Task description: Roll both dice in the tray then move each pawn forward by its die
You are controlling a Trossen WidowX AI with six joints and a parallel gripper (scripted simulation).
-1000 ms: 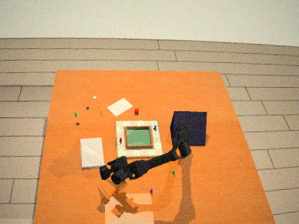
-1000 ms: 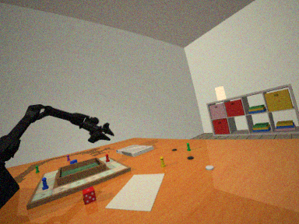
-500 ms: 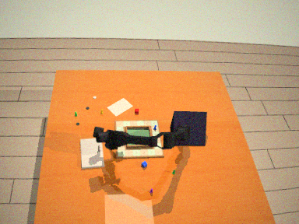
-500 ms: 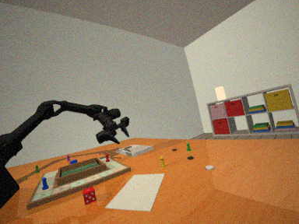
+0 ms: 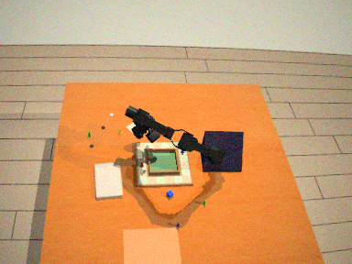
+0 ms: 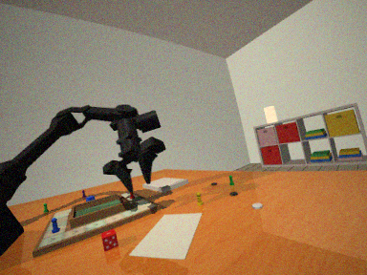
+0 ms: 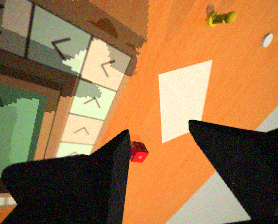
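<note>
Wrist view, left to right: board (image 7: pixel 85 95) with green tray (image 7: pixel 20 120) at nine o'clock, arrows printed on its squares. Red die (image 7: pixel 139 151) at six o'clock, on the table just beside the board edge, between the open, empty fingers of the gripper (image 7: pixel 157 135). White sheet (image 7: pixel 182 100) at three o'clock. Blue die (image 5: pixel 170 193) at six o'clock of the board in the top view. Risks: clipping the board rim on descent, nudging the red pawn (image 6: pixel 131 197), pinching a corner and flicking the die away.
</note>
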